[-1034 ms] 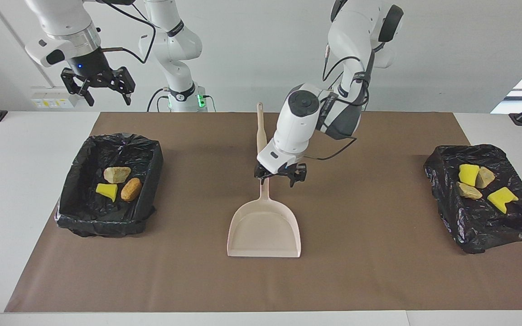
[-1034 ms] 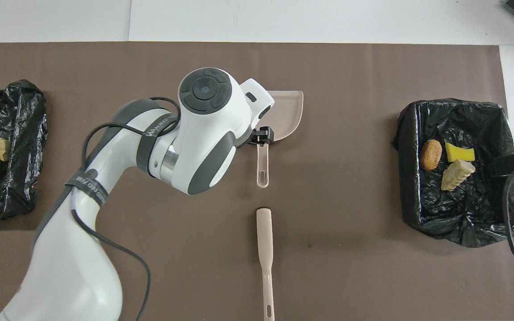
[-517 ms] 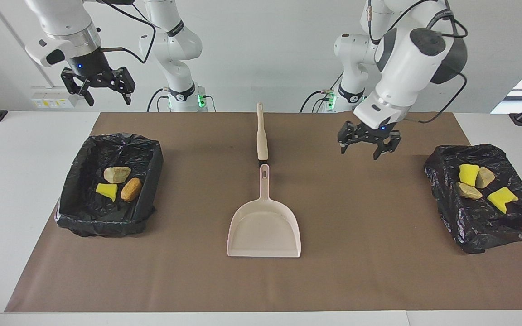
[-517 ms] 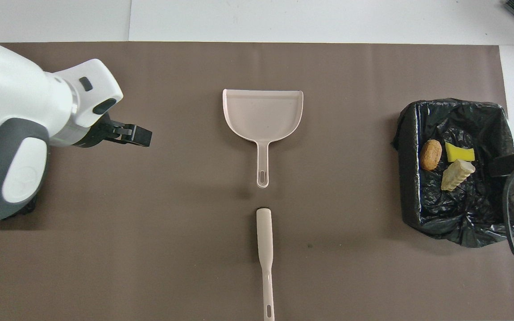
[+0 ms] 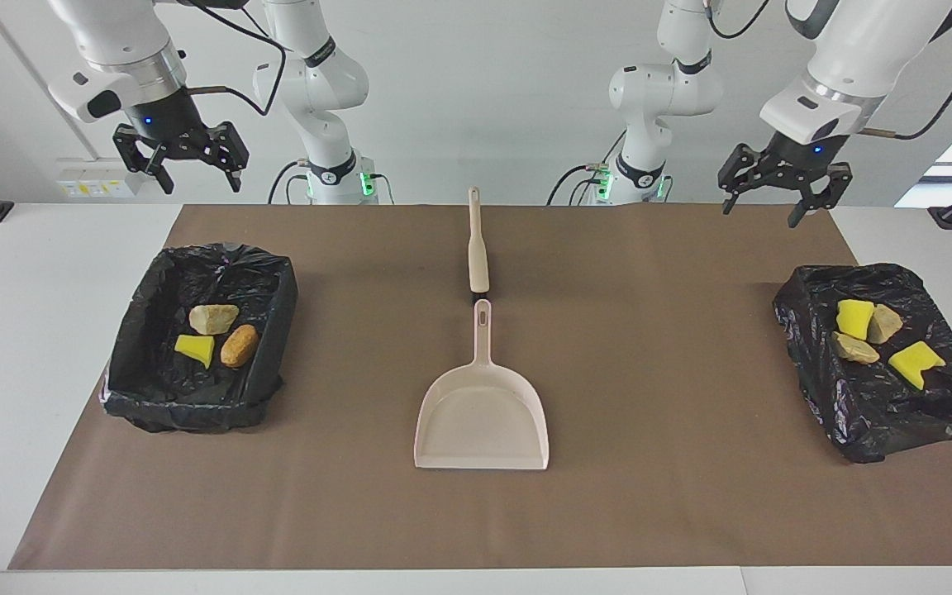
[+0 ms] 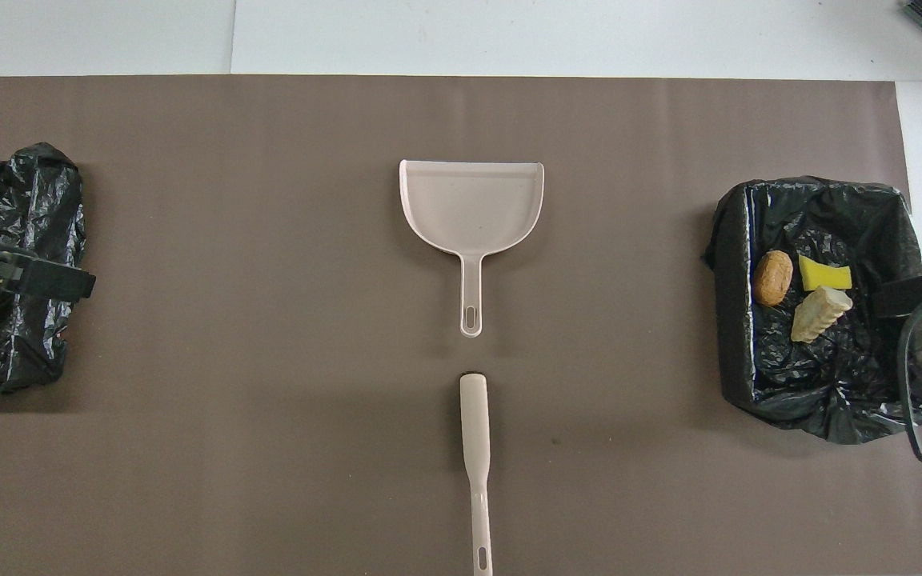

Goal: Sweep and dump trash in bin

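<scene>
Three pieces of trash, tan [image 5: 214,318], yellow [image 5: 195,349] and brown [image 5: 239,345], lie in the black-lined bin [image 5: 139,330] at the right arm's end. Several more yellow and tan pieces [image 5: 854,318] lie on a flattened black bag [image 5: 873,405] at the left arm's end. My left gripper [image 5: 778,197] hangs open and empty, high over the mat's edge, above that bag. My right gripper [image 5: 197,175] waits open and empty in the air above the bin. In the overhead view one left finger [image 6: 37,280] and one right finger [image 6: 913,294] show.
A beige dustpan [image 5: 483,413] lies mid-mat, its handle toward the robots. In line with it, nearer the robots, lies the beige brush [image 5: 477,244]. The brown mat [image 5: 674,496] covers most of the white table.
My left gripper rose from the dustpan's handle and swung back to the left arm's end of the table, open throughout. The dustpan stayed where it lay. The right arm held still.
</scene>
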